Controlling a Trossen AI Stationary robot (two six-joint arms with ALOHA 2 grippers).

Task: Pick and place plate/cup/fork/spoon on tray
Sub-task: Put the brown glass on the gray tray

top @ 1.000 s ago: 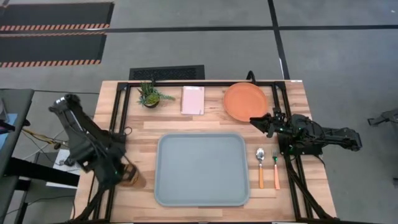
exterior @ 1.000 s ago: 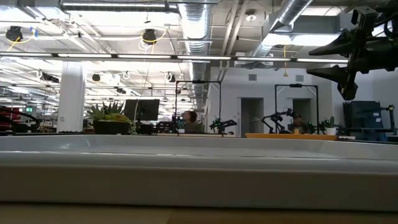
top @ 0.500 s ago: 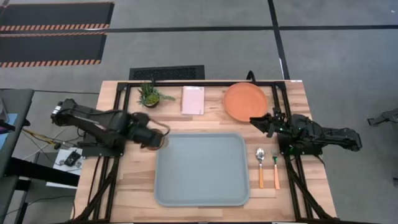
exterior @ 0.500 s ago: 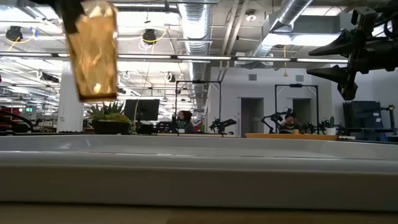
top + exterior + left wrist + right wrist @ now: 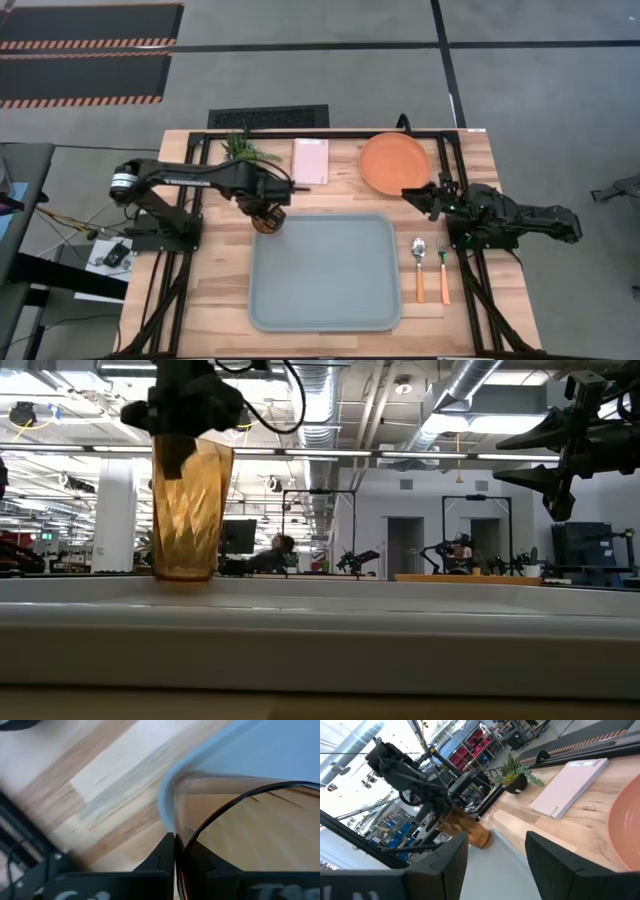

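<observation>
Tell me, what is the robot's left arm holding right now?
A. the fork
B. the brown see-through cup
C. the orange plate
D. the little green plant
B. The left gripper is clamped on the rim of the cup, carrying it at the far-left corner of the tray, while the plate and the fork lie untouched on the table.

The high view looks straight down on the whole table (image 5: 225,300); the low view sits at tabletop height, seemingly right behind the tray (image 5: 320,635) rim. Both show the cup (image 5: 268,217).
</observation>
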